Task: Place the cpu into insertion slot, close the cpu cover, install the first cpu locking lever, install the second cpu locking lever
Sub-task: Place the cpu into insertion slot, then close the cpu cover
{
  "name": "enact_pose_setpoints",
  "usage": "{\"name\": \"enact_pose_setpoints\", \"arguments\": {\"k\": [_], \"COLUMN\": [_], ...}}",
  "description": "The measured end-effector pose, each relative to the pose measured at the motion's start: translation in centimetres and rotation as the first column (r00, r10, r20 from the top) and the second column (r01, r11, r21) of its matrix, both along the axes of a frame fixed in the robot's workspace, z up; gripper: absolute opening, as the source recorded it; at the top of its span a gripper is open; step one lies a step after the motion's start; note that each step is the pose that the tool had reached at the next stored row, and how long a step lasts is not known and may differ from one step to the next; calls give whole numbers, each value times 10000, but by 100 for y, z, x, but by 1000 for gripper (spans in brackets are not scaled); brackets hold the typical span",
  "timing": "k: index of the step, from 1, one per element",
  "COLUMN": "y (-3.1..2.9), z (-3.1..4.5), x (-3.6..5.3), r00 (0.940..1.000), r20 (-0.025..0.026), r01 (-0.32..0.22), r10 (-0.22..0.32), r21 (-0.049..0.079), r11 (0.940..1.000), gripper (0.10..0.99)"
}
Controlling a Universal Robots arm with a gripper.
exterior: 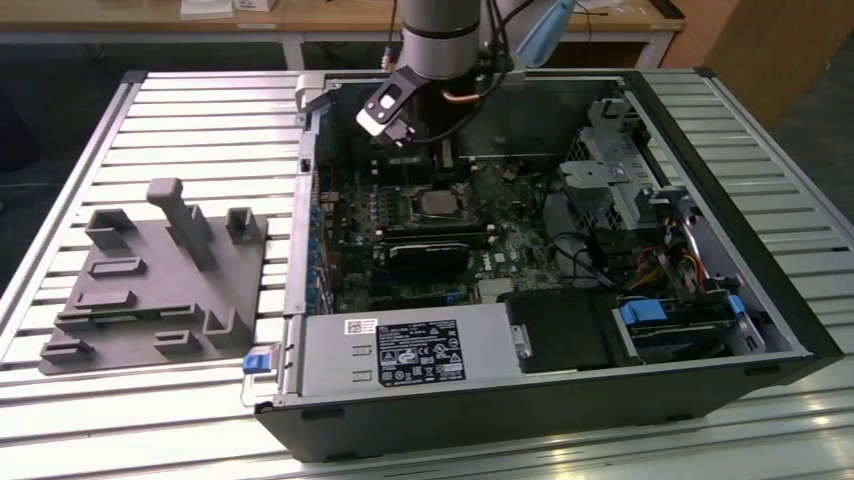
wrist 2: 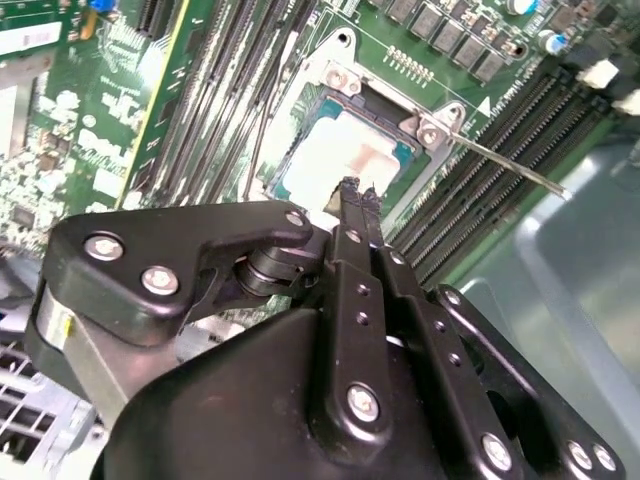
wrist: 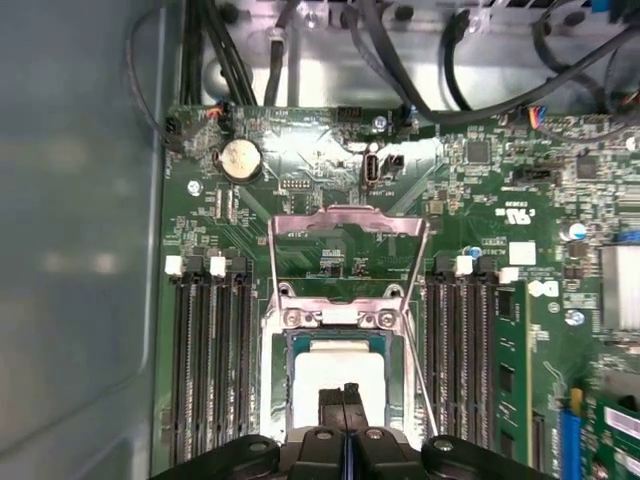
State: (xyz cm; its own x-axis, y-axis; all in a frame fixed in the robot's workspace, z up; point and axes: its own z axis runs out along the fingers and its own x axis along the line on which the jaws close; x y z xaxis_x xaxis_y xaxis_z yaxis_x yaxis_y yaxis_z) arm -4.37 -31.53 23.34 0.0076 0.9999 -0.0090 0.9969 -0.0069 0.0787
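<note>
Open computer case (exterior: 534,400) on the slatted surface (exterior: 200,110). Beyond the insertion slot (wrist: 278,385) we see the cpu cover (wrist: 345,222), a thin bright metal frame, folded back; in the slot lies the matte grey cpu (wrist: 335,370). Above the slot the pincer (wrist: 345,392) hovers, tips together, holding nothing. We judge the cover wants a level push, clear of the wire lever (wrist 2: 510,162).

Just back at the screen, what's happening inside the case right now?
The gripper hangs right over the insertion slot with its fingers together, holding nothing. The cpu already lies in the slot. The cpu cover is swung open, away from the slot, so it is not yet closed.
</note>
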Motion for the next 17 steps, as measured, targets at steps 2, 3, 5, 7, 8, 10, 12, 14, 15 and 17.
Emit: {"name": "enact_pose_setpoints", "arguments": {"k": [2, 3, 5, 7, 8, 10, 12, 14, 15, 17], "y": [0, 0, 0, 0, 0, 0, 0, 0, 1, 0], "z": [64, 94, 149, 201, 223, 256, 277, 279, 278, 281], "x": [0, 0, 0, 0, 0, 0, 0, 0, 0, 0], "r00": [10000, 10000, 10000, 10000, 10000, 10000, 10000, 10000, 10000, 10000], "r20": [13, 21, 28, 34, 36, 41, 42, 43, 43, 42], "r01": [1, 1, 0, 1, 1, 0, 1, 1, 1, 1], "r10": [-1, -1, 0, -1, -1, 0, -1, -1, -1, -1], "r21": [0, 1, 1, 1, 0, 1, 1, 3, 3, 1], "r11": [10000, 10000, 10000, 10000, 10000, 10000, 10000, 10000, 10000, 10000], "gripper": [106, 106, 106, 106, 106, 106, 106, 106, 106, 106]}}
